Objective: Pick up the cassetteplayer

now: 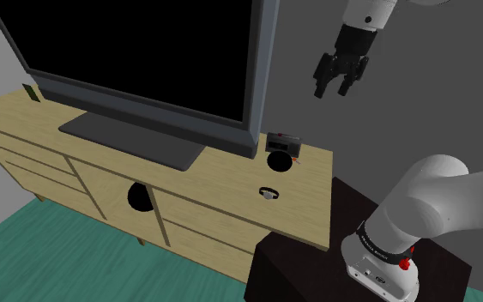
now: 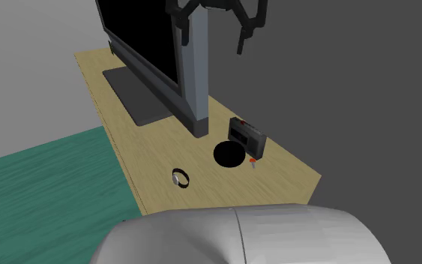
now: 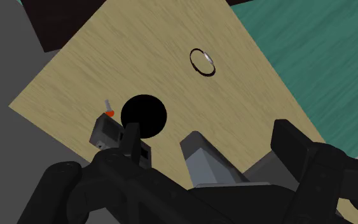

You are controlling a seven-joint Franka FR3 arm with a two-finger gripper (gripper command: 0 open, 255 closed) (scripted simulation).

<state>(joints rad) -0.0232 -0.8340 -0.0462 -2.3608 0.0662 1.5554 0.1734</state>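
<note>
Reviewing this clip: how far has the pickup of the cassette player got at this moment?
Nothing looks done yet: the cassette player sits untouched on the wooden cabinet top, beside the round black object. In hand: the claw hangs open, high above it. Left: descend, close on the player and lift it.

Grey walls (image 1: 299,69) enclose the scene. The floor (image 1: 51,249) is teal. A light wooden cabinet (image 1: 222,180) with drawers stands against the wall and carries a large black-screened television (image 1: 145,51).
</note>
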